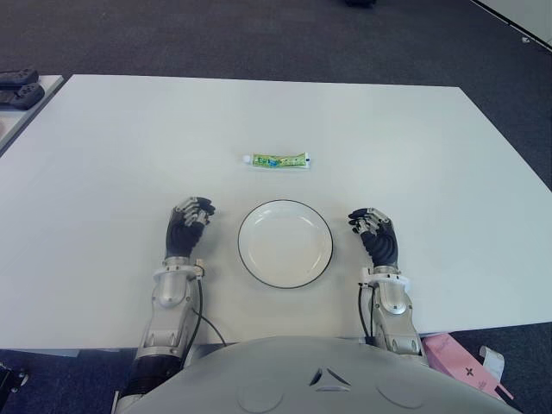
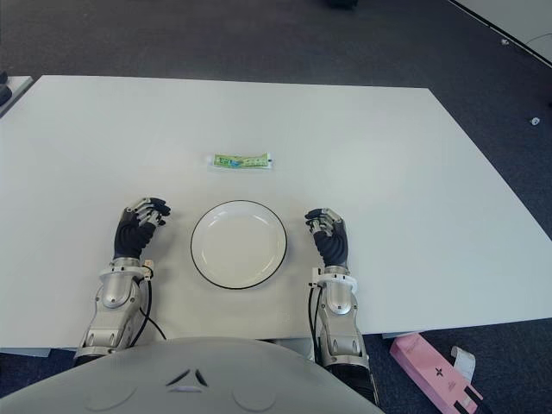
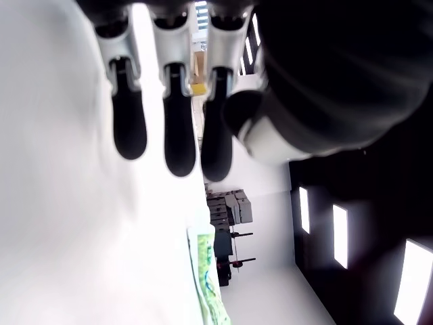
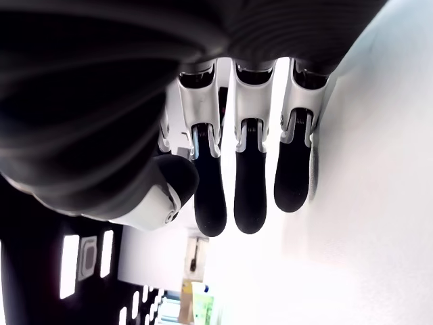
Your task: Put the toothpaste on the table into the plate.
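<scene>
A white plate (image 1: 285, 243) with a thin dark rim is sitting on the white tabletop (image 1: 112, 147), directly in front of the robot, and nothing is lying in it. The toothpaste (image 1: 278, 160) is lying flat on the tabletop just beyond the plate's far edge, apart from it, with its length running left to right and its white cap pointing to the robot's left. The tube is showing green and yellow print with a small blue patch; the writing on it is too small to read.

The left robot hand (image 1: 190, 224) is showing just to the left of the plate, and the right robot hand (image 1: 375, 233) is showing just to the right of it, both well short of the tube. In each wrist view the fingers (image 3: 179, 139) are hanging loosely extended, slightly bent, with nothing between them and the thumb; the right fingers (image 4: 250, 189) are looking the same. Both robot hands are relaxed and holding nothing.

At the far left edge of the left eye view, 2 dark objects (image 1: 19, 86) are lying on a separate pale surface. On the dark carpet at the lower right, a pink box (image 1: 461, 366) bearing a small dark cross mark is lying beside the tabletop.
</scene>
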Robot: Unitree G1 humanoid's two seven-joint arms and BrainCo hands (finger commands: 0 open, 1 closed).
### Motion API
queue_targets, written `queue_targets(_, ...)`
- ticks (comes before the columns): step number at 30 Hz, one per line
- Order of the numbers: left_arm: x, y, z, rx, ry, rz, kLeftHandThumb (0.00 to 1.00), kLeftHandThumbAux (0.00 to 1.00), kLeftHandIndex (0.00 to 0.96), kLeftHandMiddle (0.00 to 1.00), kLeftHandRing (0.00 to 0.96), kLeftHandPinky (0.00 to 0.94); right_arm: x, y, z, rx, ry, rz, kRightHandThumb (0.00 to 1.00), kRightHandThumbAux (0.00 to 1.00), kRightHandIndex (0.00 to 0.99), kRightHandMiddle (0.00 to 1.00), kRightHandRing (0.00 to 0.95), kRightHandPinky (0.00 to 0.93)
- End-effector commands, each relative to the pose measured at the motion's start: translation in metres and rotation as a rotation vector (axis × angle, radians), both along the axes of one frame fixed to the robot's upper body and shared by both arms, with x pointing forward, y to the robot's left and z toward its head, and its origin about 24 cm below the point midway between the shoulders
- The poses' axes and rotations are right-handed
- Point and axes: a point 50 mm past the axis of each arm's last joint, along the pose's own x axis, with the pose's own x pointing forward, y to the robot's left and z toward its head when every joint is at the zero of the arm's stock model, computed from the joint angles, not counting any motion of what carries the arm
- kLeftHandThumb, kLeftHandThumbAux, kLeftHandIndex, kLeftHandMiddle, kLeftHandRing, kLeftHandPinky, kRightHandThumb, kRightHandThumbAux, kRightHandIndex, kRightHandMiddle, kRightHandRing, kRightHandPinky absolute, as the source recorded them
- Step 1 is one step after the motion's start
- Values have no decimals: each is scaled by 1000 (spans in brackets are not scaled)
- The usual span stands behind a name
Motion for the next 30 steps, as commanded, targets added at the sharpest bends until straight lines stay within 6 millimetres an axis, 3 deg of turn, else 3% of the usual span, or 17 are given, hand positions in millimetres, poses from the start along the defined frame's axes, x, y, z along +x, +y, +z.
queue_targets(1, 7, 4, 5, 34, -27, -15, 713, 722, 429, 480, 478, 491, 0, 2, -5, 9, 25, 3, 717, 731, 427, 473, 460, 453)
queue_targets(7, 17, 8, 17, 93, -74, -19, 711, 722, 428, 482, 482, 492, 1, 2, -6, 7, 24, -4, 718, 731, 427, 473, 459, 457)
queue_targets(12, 43, 9, 45, 261, -159, -46, 711, 723, 427, 473, 470, 473, 3, 2, -7, 2, 36, -11, 718, 732, 427, 471, 456, 453)
queue_targets(17, 60, 4, 60, 400, -201, -59, 707, 724, 426, 473, 474, 486, 4, 2, -7, 4, 35, -11, 718, 731, 426, 471, 458, 456)
queue_targets(23, 91, -4, 81, 580, -291, -125, 700, 725, 427, 503, 515, 525, 6, 2, -7, 5, 32, -10, 717, 731, 426, 471, 465, 461)
queue_targets(30, 120, -17, 91, 686, -319, -194, 702, 724, 430, 583, 592, 570, 7, 3, -7, 3, 28, -5, 718, 731, 426, 473, 463, 455)
